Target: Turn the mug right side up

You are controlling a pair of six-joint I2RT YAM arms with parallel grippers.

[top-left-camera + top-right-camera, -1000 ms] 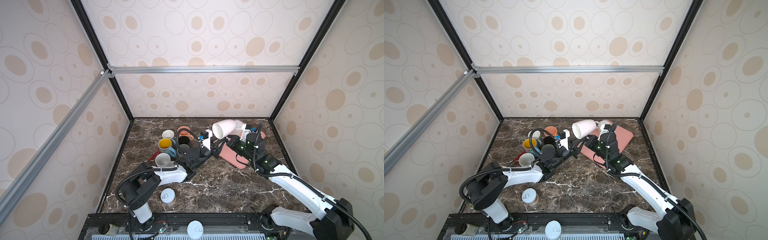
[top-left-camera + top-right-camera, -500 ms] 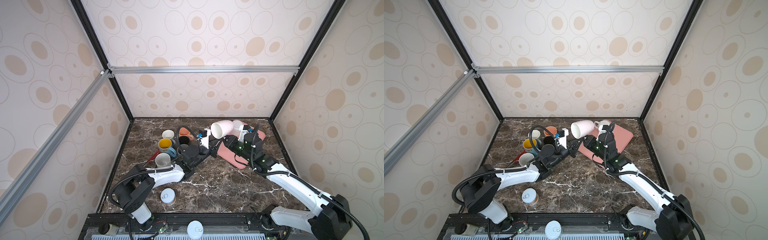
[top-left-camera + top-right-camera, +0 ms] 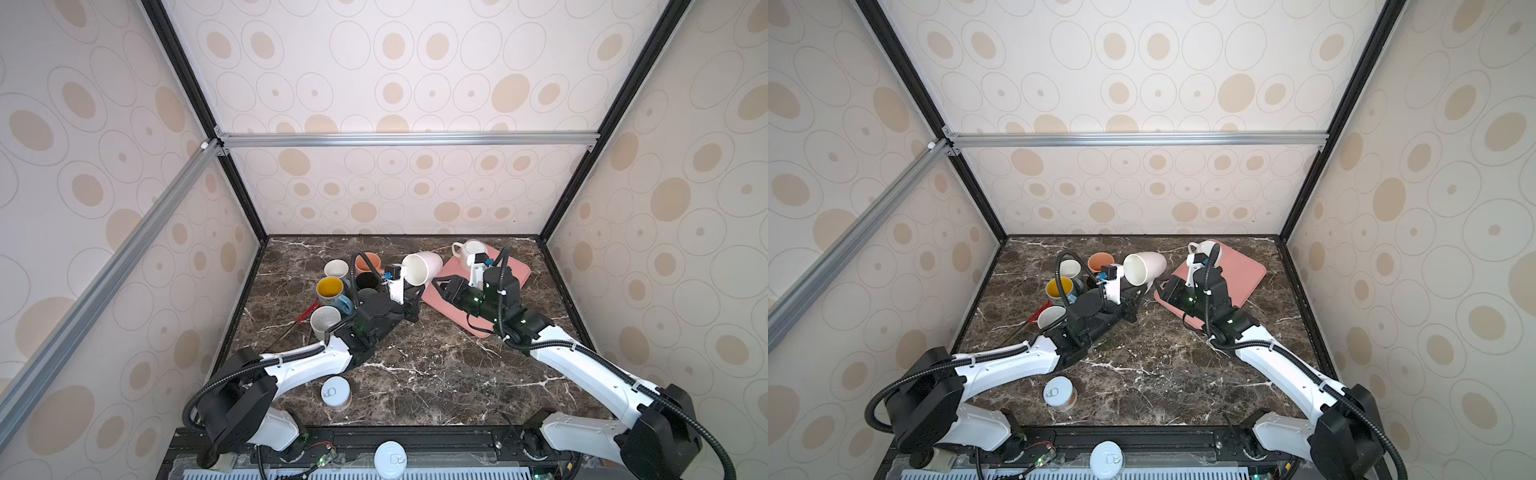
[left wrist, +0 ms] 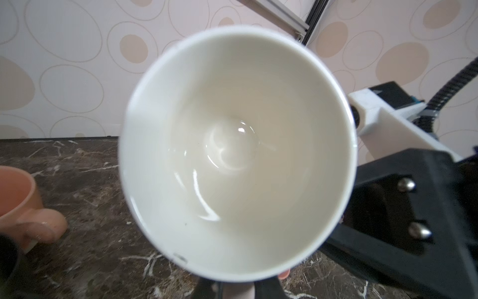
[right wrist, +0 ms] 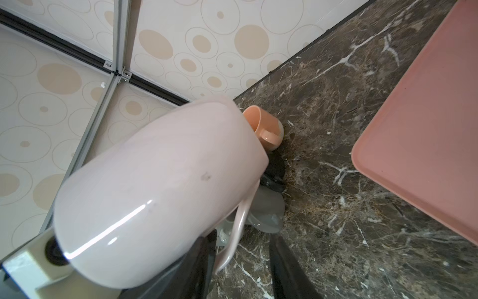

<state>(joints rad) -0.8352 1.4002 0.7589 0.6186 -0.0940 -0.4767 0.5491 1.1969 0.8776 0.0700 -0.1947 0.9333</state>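
Observation:
The pale pink mug (image 3: 422,268) (image 3: 1144,268) hangs in the air above the table's back middle, tipped on its side with its white mouth toward the front left. My left gripper (image 3: 411,301) (image 4: 239,291) is below it and shut on the mug's handle; the mug's mouth (image 4: 238,155) fills the left wrist view. My right gripper (image 3: 436,286) (image 5: 243,240) is open just right of the mug (image 5: 160,186). Its dark fingers (image 5: 282,261) stand either side of the thin handle (image 5: 239,227), apart from it.
A pink tray (image 3: 511,274) lies at the back right with a white mug (image 3: 467,253) on it. Several upright mugs cluster at the back left: orange (image 3: 368,262), yellow-lined (image 3: 330,289), white (image 3: 336,268), grey (image 3: 325,322). A tin can (image 3: 336,392) stands near the front.
My right gripper has opened and let go of the mug. My left gripper has closed on the handle, and the mug has shifted a little to the left.

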